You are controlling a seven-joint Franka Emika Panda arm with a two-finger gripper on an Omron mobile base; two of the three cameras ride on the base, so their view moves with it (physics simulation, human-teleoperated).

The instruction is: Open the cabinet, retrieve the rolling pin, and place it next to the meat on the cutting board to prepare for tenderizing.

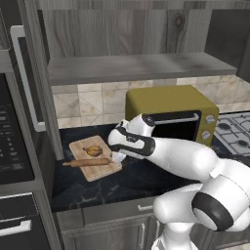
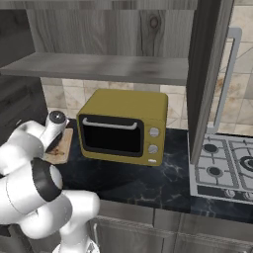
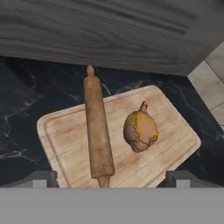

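Light wood marks the cutting board (image 3: 131,168), which lies on the black marbled counter (image 1: 132,180) left of the mustard-yellow toaster oven (image 1: 171,114). The rolling pin (image 3: 97,127) rests across the board, one handle end reaching past the board's edge over the dark counter and the other end near the opposite edge. The meat (image 3: 140,130), a glossy golden-brown lump, sits on the board just beside the pin, a narrow strip of bare wood between them; the two do not touch. In the left base view the pin (image 1: 88,162) lies on the near side of the board (image 1: 100,172), the meat (image 1: 93,151) on the far side, and the board's far left corner is bare.

The gripper (image 3: 111,177) hovers over the board's edge with its two dark tips spread wide apart, one on each side of the pin's end and holding nothing. In the left base view the gripper (image 1: 117,157) stands at the board's right edge.

The cabinet (image 1: 132,66) hangs above, its grey shelf bare, and one tall dark door (image 2: 210,79) stands swung out with its edge toward the camera, between the toaster oven (image 2: 121,128) and the gas stove (image 2: 222,168). Open counter runs in front of the oven and near the board.
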